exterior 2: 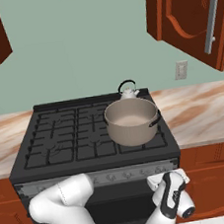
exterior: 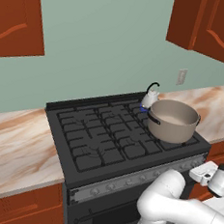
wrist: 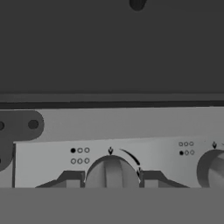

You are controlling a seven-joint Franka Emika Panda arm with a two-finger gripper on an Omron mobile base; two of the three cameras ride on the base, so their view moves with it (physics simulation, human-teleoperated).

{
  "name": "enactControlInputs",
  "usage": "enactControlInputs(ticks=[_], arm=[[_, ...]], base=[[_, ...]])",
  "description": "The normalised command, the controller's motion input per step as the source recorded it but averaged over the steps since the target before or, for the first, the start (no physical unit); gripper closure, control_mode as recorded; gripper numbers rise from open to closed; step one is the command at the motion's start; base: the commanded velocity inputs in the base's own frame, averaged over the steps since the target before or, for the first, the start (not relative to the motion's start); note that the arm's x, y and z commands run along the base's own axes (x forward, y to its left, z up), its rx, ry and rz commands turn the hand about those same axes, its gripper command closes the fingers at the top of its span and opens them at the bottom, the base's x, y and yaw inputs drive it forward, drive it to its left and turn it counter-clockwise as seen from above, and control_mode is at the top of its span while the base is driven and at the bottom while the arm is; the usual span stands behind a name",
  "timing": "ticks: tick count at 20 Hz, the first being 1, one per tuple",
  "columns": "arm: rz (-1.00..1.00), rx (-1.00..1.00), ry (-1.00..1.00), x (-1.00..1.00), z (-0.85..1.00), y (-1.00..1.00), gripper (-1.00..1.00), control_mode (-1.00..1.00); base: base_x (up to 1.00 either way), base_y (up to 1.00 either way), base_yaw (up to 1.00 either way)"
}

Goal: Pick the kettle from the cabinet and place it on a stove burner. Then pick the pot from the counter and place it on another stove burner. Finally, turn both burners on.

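The grey-beige pot (exterior: 172, 121) (exterior 2: 131, 121) sits on the front right stove burner (exterior: 176, 142). Right behind it, on the back right burner, stands the small white kettle (exterior: 150, 96) (exterior 2: 128, 91). My gripper (exterior: 199, 170) (exterior 2: 162, 177) (wrist: 112, 180) is low at the range's front panel, below the pot. In the hand view it is open, with its fingertips (wrist: 72, 179) standing on either side of a silver knob (wrist: 112, 170). A second knob (wrist: 213, 168) is to the right. The cabinet (exterior 2: 191, 14) with the bar handle hangs open at the upper right.
The cream marble counter (exterior: 13, 148) (exterior 2: 203, 112) runs on both sides of the black range. The left burners (exterior: 90, 136) carry nothing. A wall outlet (exterior 2: 181, 69) is behind the right counter. Handleless wall cabinets (exterior: 16, 17) hang at the upper left.
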Motion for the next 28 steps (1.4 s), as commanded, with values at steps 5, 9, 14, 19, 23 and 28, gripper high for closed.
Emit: enactControlInputs(ticks=[5, 9, 14, 19, 23, 28], arm=[[0.05, -0.13, 0.0, 0.0, 0.0, 0.0, 1.0, -1.0], [0.04, -0.15, -0.01, 0.0, 0.0, 0.01, 1.0, -1.0], [0.04, -0.15, -0.02, 0.0, 0.0, 0.0, 1.0, -1.0], [0.03, -0.15, -0.05, 0.0, 0.0, 0.0, 1.0, -1.0], [0.04, -0.17, -0.09, 0.0, 0.01, 0.0, 1.0, -1.0], [0.03, -0.18, -0.09, 0.0, 0.0, 0.0, 1.0, -1.0]], base=[[0.0, 0.0, 0.0], [0.0, 0.0, 0.0], [0.0, 0.0, 0.0], [0.0, 0.0, 0.0], [0.0, 0.0, 0.0], [0.0, 0.0, 0.0]])
